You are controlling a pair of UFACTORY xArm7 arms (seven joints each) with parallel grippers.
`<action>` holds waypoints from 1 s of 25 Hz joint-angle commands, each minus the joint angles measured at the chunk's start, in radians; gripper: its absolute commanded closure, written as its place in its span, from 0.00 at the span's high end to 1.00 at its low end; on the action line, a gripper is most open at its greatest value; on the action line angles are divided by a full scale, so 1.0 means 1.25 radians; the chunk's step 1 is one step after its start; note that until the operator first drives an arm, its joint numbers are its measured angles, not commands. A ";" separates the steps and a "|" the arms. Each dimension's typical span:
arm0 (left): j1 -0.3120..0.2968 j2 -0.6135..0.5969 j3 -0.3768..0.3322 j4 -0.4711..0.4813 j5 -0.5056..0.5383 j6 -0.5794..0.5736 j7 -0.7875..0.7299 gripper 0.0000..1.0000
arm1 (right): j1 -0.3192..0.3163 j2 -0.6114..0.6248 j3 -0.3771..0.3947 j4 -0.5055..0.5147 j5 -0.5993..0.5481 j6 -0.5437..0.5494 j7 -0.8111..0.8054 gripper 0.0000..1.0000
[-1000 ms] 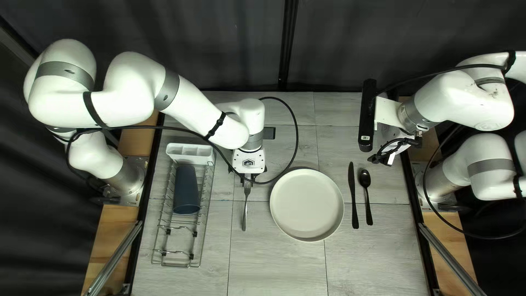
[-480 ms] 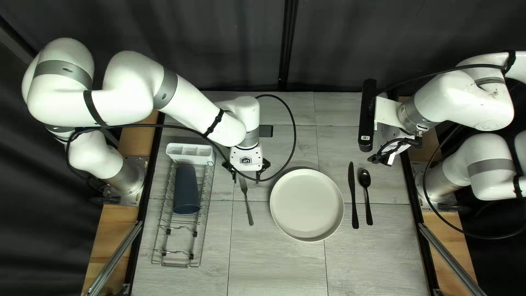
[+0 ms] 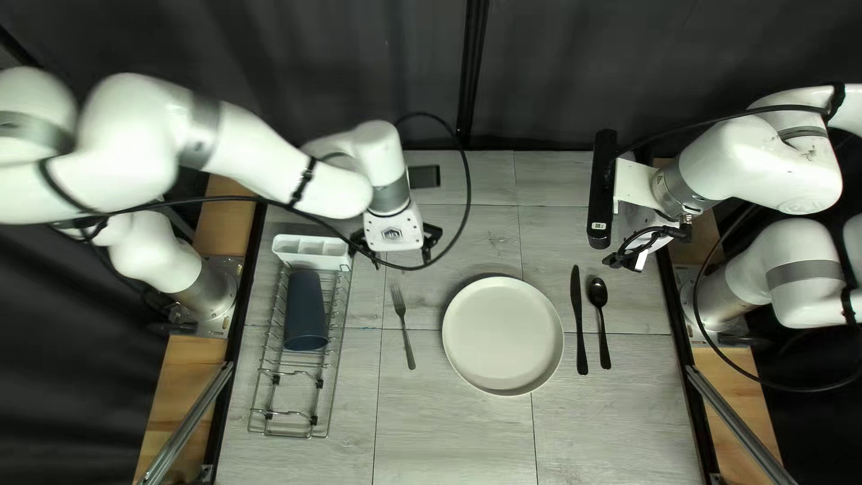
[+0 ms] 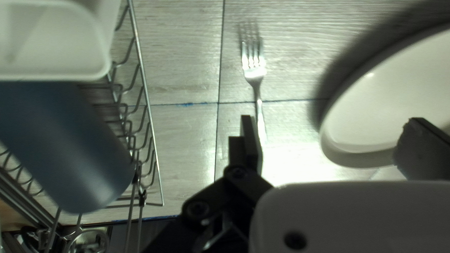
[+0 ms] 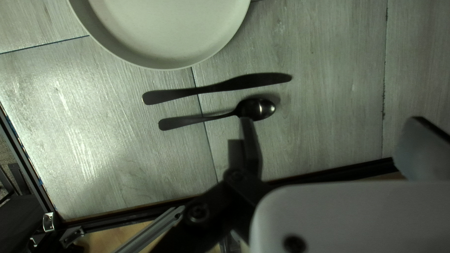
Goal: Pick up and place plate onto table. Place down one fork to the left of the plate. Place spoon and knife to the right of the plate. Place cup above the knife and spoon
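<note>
The left hand (image 4: 333, 122) backs off, open, from the fork (image 3: 407, 334) lying left of the plate (image 3: 503, 335) — only the tumbler (image 3: 305, 314) seems left to place. The right hand (image 5: 331, 122) is open too.

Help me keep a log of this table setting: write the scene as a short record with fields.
plate: flat on the table
fork: left of the plate
knife: right of the plate
spoon: right of the knife
cup: on its side in the wire rack
left hand: open, empty
right hand: open, empty
to do: cup above knife and spoon
</note>
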 commanded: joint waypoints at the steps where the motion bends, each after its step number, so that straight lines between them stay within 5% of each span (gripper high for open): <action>1: 0.000 -0.011 -0.002 0.000 0.005 0.006 -0.006 1.00 | 0.000 0.000 0.000 0.000 0.000 0.000 0.000 1.00; 6: -0.008 -0.065 -0.001 -0.023 -0.005 0.023 0.001 1.00 | 0.000 0.000 0.000 0.000 0.000 0.000 0.000 1.00; 13: -0.061 -0.199 -0.053 0.023 0.110 0.201 0.058 1.00 | 0.000 0.000 0.000 0.000 0.000 0.000 0.000 1.00; 22: -0.060 -0.199 -0.045 0.014 0.099 0.196 0.061 1.00 | 0.000 0.000 0.000 0.000 0.000 0.000 0.000 1.00; 25: -0.099 -0.272 -0.032 -0.005 0.105 0.232 0.145 1.00 | 0.000 0.000 0.000 0.000 0.000 0.000 0.000 1.00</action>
